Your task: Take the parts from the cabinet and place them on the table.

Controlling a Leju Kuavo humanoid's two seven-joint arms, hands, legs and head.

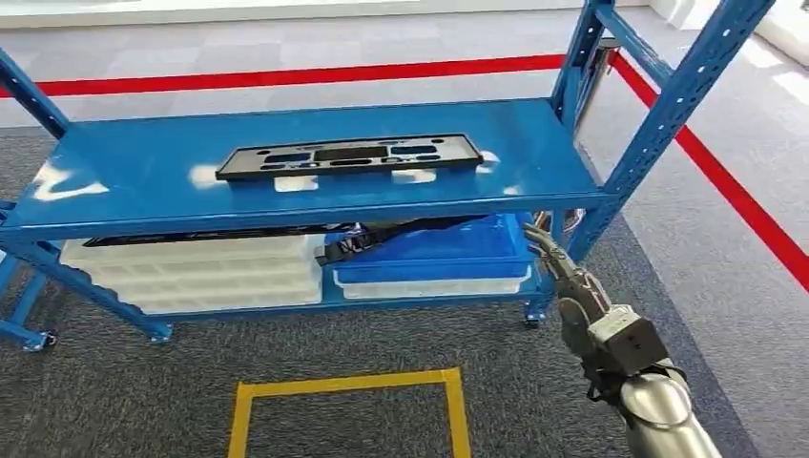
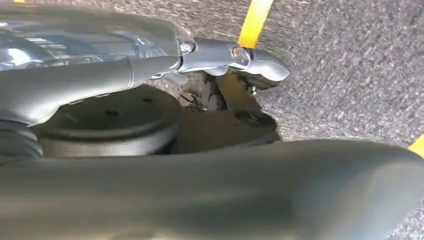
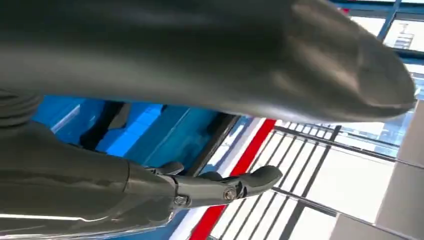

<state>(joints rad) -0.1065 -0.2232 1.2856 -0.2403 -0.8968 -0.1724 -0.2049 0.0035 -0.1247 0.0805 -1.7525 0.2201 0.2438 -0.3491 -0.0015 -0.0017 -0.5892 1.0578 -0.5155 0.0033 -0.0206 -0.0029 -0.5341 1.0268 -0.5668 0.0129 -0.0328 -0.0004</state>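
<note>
Reaching toward the blue bin [image 1: 434, 250] on the lower shelf, the right robot hand [image 1: 572, 286] holds nothing, fingers apart; a long black part [image 1: 382, 232] lies across the bin beside stacked white trays [image 1: 200, 272].

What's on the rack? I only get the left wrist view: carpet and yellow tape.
Observer: A long black part lies flat on the blue top shelf.
Operator: Lower shelf?
Observer: A second black part lies over the blue tray, which sits beside stacked white trays.
Operator: Right arm?
Observer: The right robot hand is near the blue tray's right end, fingers extended, holding nothing.
</note>
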